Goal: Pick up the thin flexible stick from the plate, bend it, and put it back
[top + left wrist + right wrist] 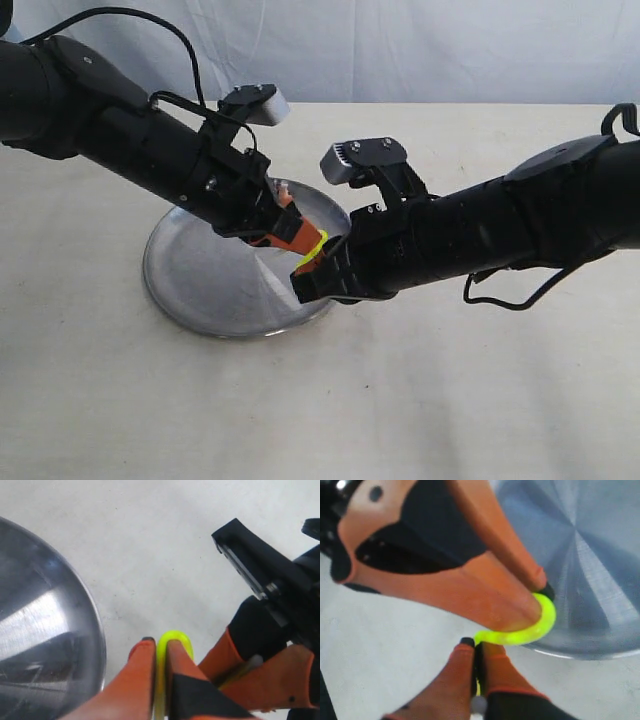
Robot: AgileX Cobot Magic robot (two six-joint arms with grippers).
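The thin flexible stick (312, 250) is a yellow-green strand bent into a tight curve between my two grippers, held above the right rim of the plate (190, 285). My left gripper (159, 647) is shut on one end of the stick (175, 639), which loops round an orange fingertip. My right gripper (477, 647) is shut on the other end, and the stick (530, 632) arcs from it up to the left gripper's fingers (510, 610). The two grippers (305, 245) nearly touch. The plate (590, 555) is round, shiny steel and holds nothing.
The plate (45, 630) sits on a pale cloth-covered table (450, 400). A white cloth backdrop (400, 50) hangs behind the table. Both black arms cross over the plate's right side, with cables looping off them.
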